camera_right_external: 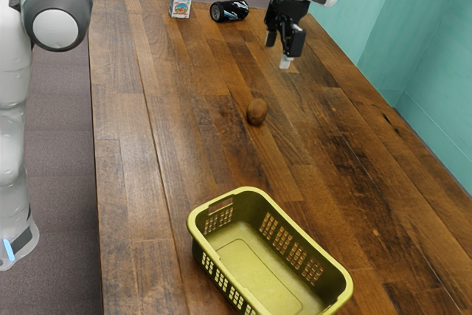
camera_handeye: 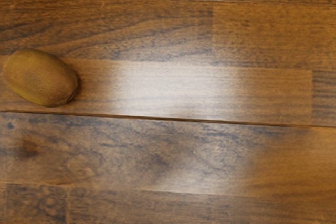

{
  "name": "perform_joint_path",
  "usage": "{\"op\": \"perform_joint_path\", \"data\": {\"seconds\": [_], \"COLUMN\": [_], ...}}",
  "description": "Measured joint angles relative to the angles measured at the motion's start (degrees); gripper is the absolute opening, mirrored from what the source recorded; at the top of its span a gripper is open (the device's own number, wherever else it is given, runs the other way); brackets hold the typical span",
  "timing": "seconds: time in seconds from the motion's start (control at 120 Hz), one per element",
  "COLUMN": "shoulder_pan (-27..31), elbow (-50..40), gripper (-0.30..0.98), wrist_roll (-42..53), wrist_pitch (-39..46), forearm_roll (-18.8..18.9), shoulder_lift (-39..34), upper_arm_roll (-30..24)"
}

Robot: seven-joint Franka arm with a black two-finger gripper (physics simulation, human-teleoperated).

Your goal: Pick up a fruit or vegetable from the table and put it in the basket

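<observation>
With twelve o'clock at the exterior view's top and the fruit as the dial's centre, the olive-yellow, rectangular plastic basket (camera_right_external: pixel 335 260) sits nearest, at six o'clock. The brown, oval, fuzzy-skinned kiwi (camera_right_external: pixel 257 111) lies on the brown wood-plank table (camera_right_external: pixel 125 182), outside the basket. Beyond it, at about one o'clock, the black two-finger gripper (camera_right_external: pixel 278 52) hangs above the wood, its fingers spread with nothing between them. Farther off, a black cylindrical can (camera_right_external: pixel 229 10) lies between eleven and twelve, and a small white carton (camera_right_external: pixel 180 4) stands at eleven.

The hand looks off-centre from the kiwi, so descending without lining up could miss it or knock it rolling. An off-middle pinch might squirt the rounded fruit out. Later, too low a carry could catch the basket's rim, and an early release could drop the fruit outside.
</observation>
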Motion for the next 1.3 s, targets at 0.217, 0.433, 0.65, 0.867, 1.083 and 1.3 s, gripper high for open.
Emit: {"op": "perform_joint_path", "data": {"seconds": [0.217, 0.433, 0.65, 0.867, 1.083, 1.3], "shoulder_pan": [0.0, 0.2, 2.5, 3.3, 3.9, 5.0], "elbow": [0.1, 0.0, -3.4, -13.9, -15.7, -8.9], "gripper": [0.68, 0.68, 0.68, 0.68, 0.68, 0.68], "wrist_roll": [-0.1, 3.0, 11.9, 21.0, 28.4, 33.6], "wrist_pitch": [0.3, -0.4, 0.2, 9.7, 18.8, 23.5], "forearm_roll": [0.2, 0.5, 0.6, 0.0, 0.8, 0.3], "shoulder_lift": [0.2, 0.2, 0.0, -1.8, 1.7, 11.6], "upper_arm_roll": [0.2, 0.2, 0.5, 2.8, 7.0, 7.3]}}
